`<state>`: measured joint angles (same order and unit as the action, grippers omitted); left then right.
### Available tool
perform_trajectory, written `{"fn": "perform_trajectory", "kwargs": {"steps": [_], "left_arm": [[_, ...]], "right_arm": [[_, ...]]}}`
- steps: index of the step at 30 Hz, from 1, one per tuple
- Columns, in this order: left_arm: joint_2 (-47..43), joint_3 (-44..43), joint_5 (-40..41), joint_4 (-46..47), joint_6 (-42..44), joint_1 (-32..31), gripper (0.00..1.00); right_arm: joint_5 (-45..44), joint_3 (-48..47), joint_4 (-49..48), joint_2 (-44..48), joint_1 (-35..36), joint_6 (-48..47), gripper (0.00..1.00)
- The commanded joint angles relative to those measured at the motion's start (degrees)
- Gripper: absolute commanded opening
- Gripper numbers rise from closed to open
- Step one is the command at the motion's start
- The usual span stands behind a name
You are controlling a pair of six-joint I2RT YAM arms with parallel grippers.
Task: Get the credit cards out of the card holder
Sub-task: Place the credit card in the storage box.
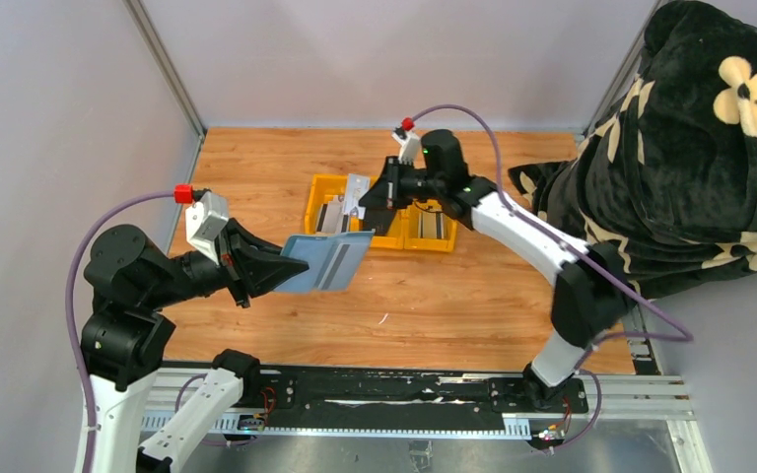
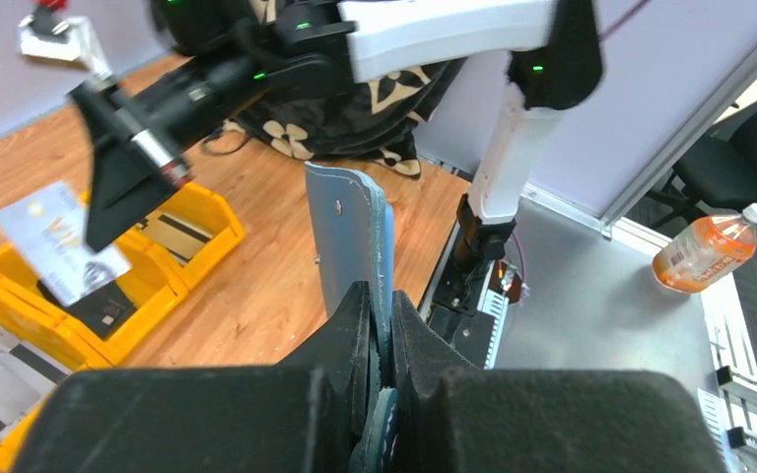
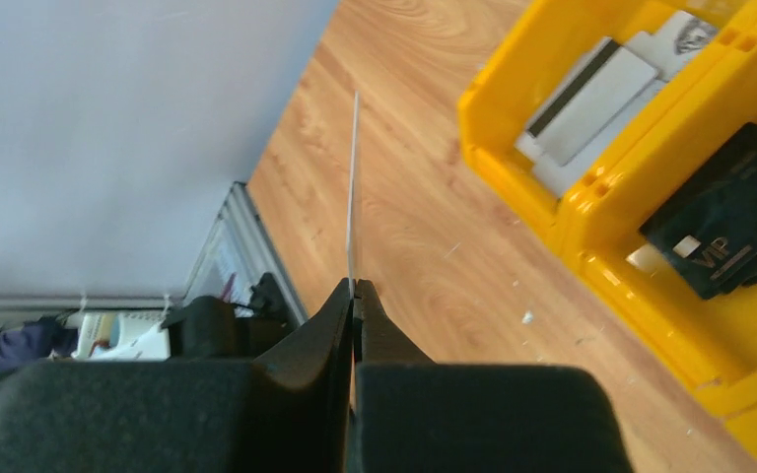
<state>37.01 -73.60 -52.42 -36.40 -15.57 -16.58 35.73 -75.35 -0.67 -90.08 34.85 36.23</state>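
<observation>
While the left gripper (image 2: 379,305) keeps its jaws squeezed on one edge of the blue-grey card holder (image 1: 330,261), holding it off the wooden table (image 1: 453,296) at left-centre, the business end is the right gripper (image 3: 353,291). Its jaws are clamped flat together on a pale credit card (image 3: 353,187), which looks thin as a blade from that wrist's own camera.

From above, the card sticks out of the right gripper toward the left. It hangs about over the left compartment of the yellow three-compartment tray (image 1: 424,244), at the far middle of the table. It hangs well above the tray. That compartment holds pale striped cards (image 3: 591,94), with their long sides running near to far. Dark VIP cards (image 3: 739,222) sit in the middle compartment.

So the drop looks like the next call, and it turns on that one line-up: the card belongs over the left bin, not over the divider beside it. The right arm is plainly the nearer one for that.

The holder lies near and left of the right gripper, well apart from it. Its long axis runs out from the left gripper toward the right, and its free end points at the tray.
</observation>
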Motion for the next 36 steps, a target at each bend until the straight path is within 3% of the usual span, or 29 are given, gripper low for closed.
{"fn": "perform_trajectory", "kwargs": {"steps": [1,7,15,27,30,33,36], "left_arm": [[-1.14,-1.48,-1.51,1.10,0.43,0.30,0.00],[-1.87,-0.69,-1.62,1.59,0.27,0.32,0.00],[-2.05,0.21,-2.36,3.43,-1.06,0.31,0.00],[-2.46,1.03,-3.01,4.78,-2.14,0.34,0.00],[-2.30,0.63,-2.95,4.68,-1.93,0.32,0.00],[-2.37,0.12,-3.00,4.66,-2.00,0.32,0.00],[-2.13,-0.50,-3.03,4.41,-2.07,0.31,0.00]], "right_arm": [[-2.45,-11.34,6.45,-12.21,1.53,-3.27,0.00],[-6.84,-26.23,12.33,-27.77,3.68,-3.92,0.00],[-9.27,-39.84,16.06,-39.67,3.79,-5.46,0.00],[-9.30,-40.74,14.02,-43.97,4.03,-3.07,0.00],[-10.44,-39.51,13.92,-42.43,4.08,-3.14,0.11],[-11.55,-37.42,13.03,-39.77,4.02,-3.62,0.32],[-12.54,-35.90,12.36,-36.94,4.22,-4.43,0.41]]}}
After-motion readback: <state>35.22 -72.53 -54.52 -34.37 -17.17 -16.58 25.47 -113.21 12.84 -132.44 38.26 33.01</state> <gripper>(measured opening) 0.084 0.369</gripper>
